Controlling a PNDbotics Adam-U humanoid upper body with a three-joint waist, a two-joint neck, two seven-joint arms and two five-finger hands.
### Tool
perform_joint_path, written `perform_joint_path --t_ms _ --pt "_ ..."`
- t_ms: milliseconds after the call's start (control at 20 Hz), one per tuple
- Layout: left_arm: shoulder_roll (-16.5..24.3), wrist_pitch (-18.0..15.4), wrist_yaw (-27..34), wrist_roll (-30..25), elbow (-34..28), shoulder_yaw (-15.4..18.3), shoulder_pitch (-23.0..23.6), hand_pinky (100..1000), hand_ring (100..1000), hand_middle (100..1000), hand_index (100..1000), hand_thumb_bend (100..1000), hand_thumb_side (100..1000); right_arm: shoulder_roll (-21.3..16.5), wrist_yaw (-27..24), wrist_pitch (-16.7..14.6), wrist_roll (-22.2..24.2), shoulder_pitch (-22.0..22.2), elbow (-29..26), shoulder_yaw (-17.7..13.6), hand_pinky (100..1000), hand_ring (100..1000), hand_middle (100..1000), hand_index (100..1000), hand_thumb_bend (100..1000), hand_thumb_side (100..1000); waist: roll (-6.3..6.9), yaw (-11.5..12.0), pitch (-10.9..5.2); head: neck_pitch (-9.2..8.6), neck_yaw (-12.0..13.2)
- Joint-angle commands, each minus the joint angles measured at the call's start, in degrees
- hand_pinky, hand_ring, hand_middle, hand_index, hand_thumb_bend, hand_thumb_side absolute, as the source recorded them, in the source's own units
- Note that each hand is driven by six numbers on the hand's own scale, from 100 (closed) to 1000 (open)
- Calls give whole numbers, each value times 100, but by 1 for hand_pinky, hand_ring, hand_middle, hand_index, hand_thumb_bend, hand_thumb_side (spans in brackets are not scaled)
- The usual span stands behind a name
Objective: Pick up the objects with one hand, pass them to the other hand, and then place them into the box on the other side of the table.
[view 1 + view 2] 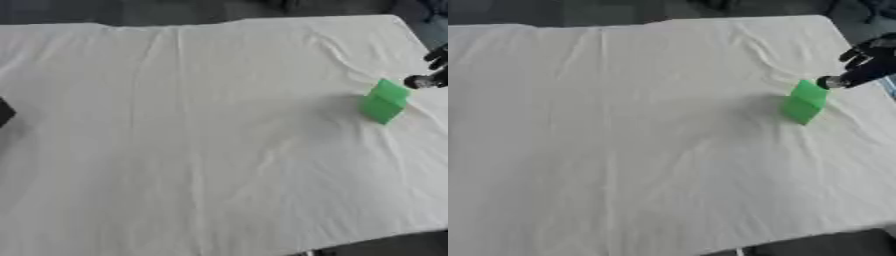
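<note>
We see little of the robot's body. At the far right edge our right hand (866,62) shows as a cluster of black, rounded finger segments with a matte finish. One finger ends in a rounded black tip, with a pale silver-grey section behind it. The segments look blocky and jointed, with darker gaps between them. At the left edge of the left eye view a small black angular part (4,112) juts in; we cannot tell what it is.
</note>
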Motion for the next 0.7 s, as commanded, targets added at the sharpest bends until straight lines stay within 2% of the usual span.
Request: perform_joint_path --t_ms 50,150,250,450,700 --pt "108 31 -36 10 -45 22 -47 846 796 819 764 110 879 -298 -410 34 -390 9 -189 -82 929 897 817 892 393 243 14 -22 -78 -92 -36" --pt "110 33 -48 9 -25 8 -42 846 795 817 764 108 879 -286 -598 2 -622 38 -247 -106 920 891 811 884 428 151 24 -31 -71 -91 -48" --pt "106 34 -56 4 -19 -2 -48 845 794 816 762 106 878 -269 -719 -57 -800 56 -300 -131 908 884 809 882 410 100 32 -36 -64 -94 -49" --pt "106 48 -68 -8 -1 -18 -41 844 788 809 759 100 879 -269 -839 -206 -949 118 -400 -176 903 880 811 880 395 100 45 -41 -49 -113 -54" --pt "96 62 -63 -16 1 -37 -46 844 784 805 756 100 876 -246 -870 -287 -858 143 -429 -117 901 879 812 879 395 100 52 -31 -45 -125 -93"
